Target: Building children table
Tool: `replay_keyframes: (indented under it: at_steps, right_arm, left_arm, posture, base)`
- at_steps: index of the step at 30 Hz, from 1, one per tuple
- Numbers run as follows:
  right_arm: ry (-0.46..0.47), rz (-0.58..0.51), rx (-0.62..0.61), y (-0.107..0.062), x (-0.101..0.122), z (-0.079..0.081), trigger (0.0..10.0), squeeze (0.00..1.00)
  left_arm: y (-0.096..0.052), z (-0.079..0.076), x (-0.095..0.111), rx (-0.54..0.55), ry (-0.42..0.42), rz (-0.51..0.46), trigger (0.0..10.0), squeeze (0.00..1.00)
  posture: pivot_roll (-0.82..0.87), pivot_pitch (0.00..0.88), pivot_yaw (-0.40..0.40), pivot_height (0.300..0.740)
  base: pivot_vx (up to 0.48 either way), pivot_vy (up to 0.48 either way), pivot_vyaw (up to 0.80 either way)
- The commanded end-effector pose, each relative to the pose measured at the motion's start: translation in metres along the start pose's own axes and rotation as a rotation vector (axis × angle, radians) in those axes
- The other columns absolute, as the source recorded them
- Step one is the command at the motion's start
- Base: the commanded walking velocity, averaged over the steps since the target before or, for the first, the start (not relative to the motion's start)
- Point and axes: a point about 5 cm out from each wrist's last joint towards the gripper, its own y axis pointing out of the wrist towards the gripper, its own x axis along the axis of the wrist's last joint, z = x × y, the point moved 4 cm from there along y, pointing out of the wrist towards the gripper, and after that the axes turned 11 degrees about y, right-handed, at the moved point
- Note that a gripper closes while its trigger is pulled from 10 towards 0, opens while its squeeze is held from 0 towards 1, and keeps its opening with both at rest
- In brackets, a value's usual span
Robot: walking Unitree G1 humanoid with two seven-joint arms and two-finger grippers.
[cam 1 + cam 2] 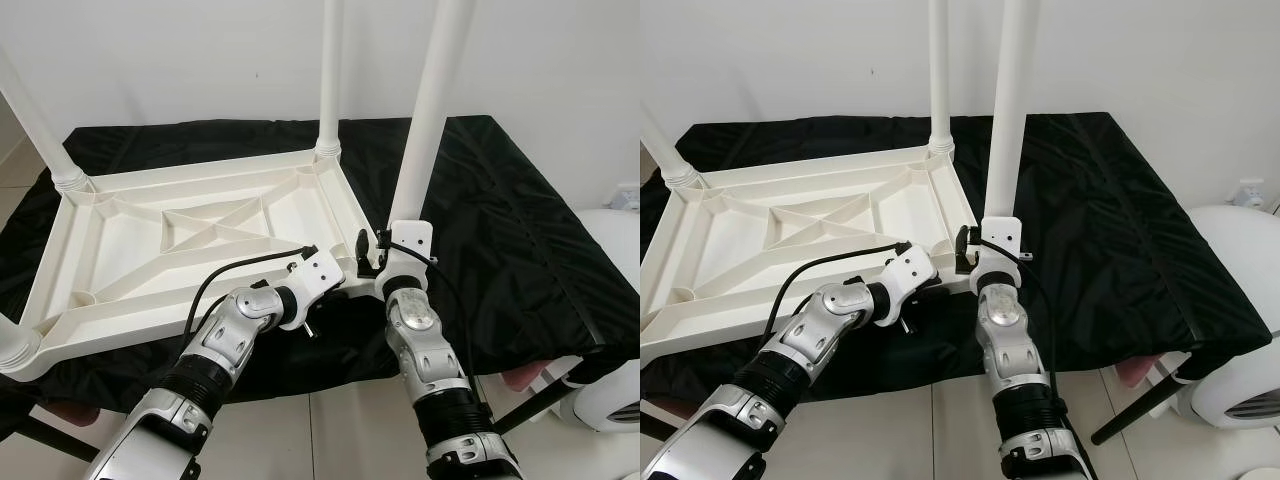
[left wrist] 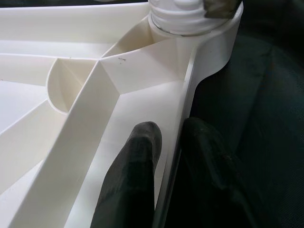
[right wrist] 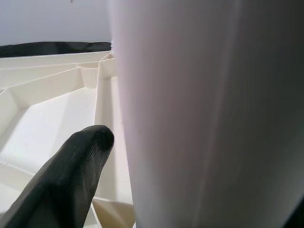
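The white plastic tabletop [image 1: 190, 250] lies upside down on the black-draped counter [image 1: 500, 230], at 11 o'clock of the robot. The right hand [image 1: 372, 252] is open around the fourth leg [image 1: 430, 120] at 12 o'clock: keep it plumb while seating. The left hand [image 2: 168, 156] pinches the tabletop's rim, steadying it

Tops of the upright table legs [image 1: 436, 95], cut off by the upper edge.
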Motion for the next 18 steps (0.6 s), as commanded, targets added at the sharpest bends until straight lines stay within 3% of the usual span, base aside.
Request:
replay_keyframes:
  at_steps: [1,7,8,17,18]
  right_arm:
    - [0.008,-0.003,-0.011,0.001,0.002,-0.007,10.0,1.00]
    - [0.001,-0.018,0.060,0.005,0.012,-0.018,10.0,1.00]
    - [0.013,-0.022,0.097,0.006,0.016,-0.019,10.0,0.00]
    - [-0.025,-0.022,0.386,0.007,0.035,-0.027,10.0,0.00]
    - [-0.011,0.014,0.511,0.002,0.036,-0.025,10.0,0.00]
  left_arm:
    - [0.007,-0.021,0.003,-0.103,0.022,-0.015,10.0,0.00]
    - [0.007,-0.021,0.003,-0.100,0.021,-0.014,10.0,0.00]
    - [0.007,-0.021,0.002,-0.099,0.020,-0.013,10.0,0.00]
    - [0.006,-0.018,0.000,-0.089,0.018,-0.004,10.0,0.00]
    - [0.006,-0.018,0.000,-0.090,0.018,-0.003,10.0,0.00]
  posture:
    - [-0.11,0.070,0.044,0.740]
    - [-0.11,0.067,0.042,0.740]
    - [-0.11,0.066,0.041,0.740]
    - [-0.11,0.071,0.044,0.740]
    - [-0.11,0.073,0.048,0.740]
  base:
    - [0.000,0.000,0.00]
    - [0.000,0.000,0.00]
    - [0.000,0.000,0.00]
    - [0.000,0.000,0.00]
    - [0.000,0.000,0.00]
